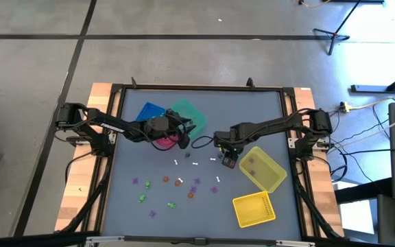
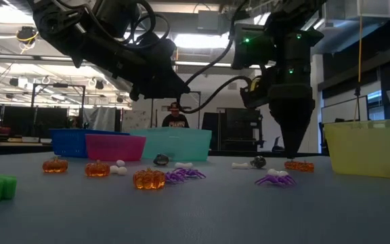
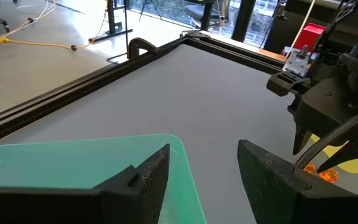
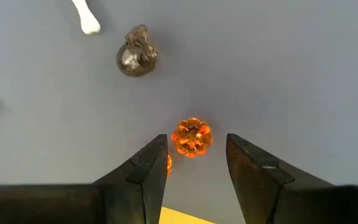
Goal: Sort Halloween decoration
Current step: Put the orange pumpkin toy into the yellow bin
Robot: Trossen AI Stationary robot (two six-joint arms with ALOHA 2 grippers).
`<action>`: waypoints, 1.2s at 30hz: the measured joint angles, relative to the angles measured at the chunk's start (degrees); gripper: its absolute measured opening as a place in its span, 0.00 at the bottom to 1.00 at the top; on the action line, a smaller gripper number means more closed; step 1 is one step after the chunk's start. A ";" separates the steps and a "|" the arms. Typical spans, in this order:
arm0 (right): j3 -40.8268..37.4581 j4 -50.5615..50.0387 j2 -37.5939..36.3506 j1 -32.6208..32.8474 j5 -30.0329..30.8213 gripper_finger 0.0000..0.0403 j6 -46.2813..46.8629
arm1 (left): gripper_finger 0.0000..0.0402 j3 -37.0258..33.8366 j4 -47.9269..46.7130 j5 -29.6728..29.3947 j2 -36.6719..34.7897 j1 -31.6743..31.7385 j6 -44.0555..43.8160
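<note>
A small orange translucent plastic pumpkin (image 4: pixel 191 137) lies on the grey table (image 4: pixel 278 68) at frame centre, between the right gripper (image 4: pixel 196 163)'s parted dark fingers, untouched. The left gripper (image 3: pixel 202 167), fingers spread and empty, hovers over the teal plastic bin (image 3: pixel 73 163).

A translucent orange pumpkin (image 4: pixel 191 137) lies between the black fingers of the right gripper (image 4: pixel 194 171), with a dark grey skull (image 4: pixel 136 58) and a white bone (image 4: pixel 86 16) beyond it on the plain grey-blue table (image 4: pixel 278 68). Just behind the gripper shows the edge of a yellow bin (image 4: pixel 182 217). The left gripper (image 3: pixel 201 177), also black, hangs over a teal bin (image 3: pixel 61 165).
</note>
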 joint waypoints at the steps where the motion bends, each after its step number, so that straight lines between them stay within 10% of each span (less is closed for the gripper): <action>1: -0.33 0.05 0.00 0.00 -0.01 0.40 0.00 | 0.43 0.00 0.00 0.00 0.00 0.01 0.01; 36: -2.54 5.47 2.89 0.00 -0.93 0.40 -0.20 | 0.43 0.00 -0.07 0.00 0.00 0.00 0.01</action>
